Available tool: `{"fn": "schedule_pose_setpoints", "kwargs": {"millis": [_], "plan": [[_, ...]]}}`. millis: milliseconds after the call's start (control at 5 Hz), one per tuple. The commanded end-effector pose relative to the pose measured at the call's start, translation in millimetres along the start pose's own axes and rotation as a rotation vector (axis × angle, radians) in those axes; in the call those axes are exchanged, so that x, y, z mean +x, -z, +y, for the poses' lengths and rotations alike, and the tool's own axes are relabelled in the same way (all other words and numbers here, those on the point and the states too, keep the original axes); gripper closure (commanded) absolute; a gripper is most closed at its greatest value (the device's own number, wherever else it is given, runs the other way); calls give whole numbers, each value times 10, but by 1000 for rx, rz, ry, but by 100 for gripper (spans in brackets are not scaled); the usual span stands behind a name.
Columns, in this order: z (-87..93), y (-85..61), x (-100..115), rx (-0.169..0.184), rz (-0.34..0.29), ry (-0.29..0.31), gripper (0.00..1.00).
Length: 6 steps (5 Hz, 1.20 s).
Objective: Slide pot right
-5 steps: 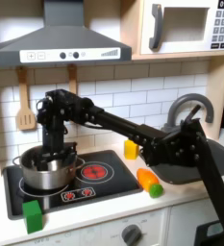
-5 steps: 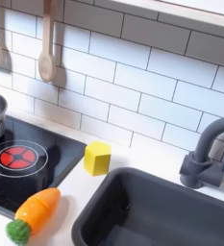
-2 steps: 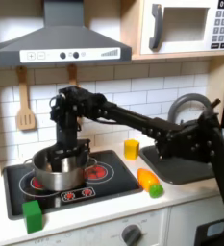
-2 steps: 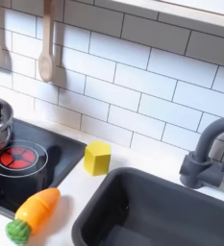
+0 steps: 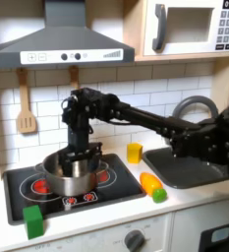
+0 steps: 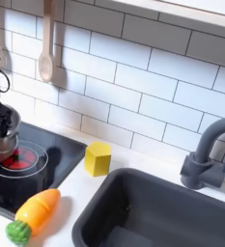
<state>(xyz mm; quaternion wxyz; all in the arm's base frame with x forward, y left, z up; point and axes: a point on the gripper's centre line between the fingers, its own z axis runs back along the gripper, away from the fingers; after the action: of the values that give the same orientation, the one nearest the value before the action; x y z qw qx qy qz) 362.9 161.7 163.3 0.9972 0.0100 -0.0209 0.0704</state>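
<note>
Gripper (image 5: 82, 155) seems wide open inside the shiny round steel pot; slide level, staying on the black stovetop (image 5: 116, 189).

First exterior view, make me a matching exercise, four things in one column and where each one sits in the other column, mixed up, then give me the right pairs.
Things:
1. pot
2. green block
3. yellow block
4. toy carrot

Places, as seen in the first exterior view:
A. on the counter's front edge, in front of the stove
B. on the counter between the stove and the sink, near the front
C. on the stove, under the gripper
D. at the back by the tiled wall, right of the stove

Pairs: 1-C, 2-A, 3-D, 4-B
</note>
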Motion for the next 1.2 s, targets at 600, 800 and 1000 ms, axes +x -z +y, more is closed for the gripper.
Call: {"fn": "schedule_pose_setpoints", "kwargs": {"millis": [600, 800, 1000], "plan": [[-556, -27, -364, -9, 2, 129, 0], [-624, 34, -431, -10, 16, 155, 0], [-666, -1, -457, -14, 3, 165, 0]]}}
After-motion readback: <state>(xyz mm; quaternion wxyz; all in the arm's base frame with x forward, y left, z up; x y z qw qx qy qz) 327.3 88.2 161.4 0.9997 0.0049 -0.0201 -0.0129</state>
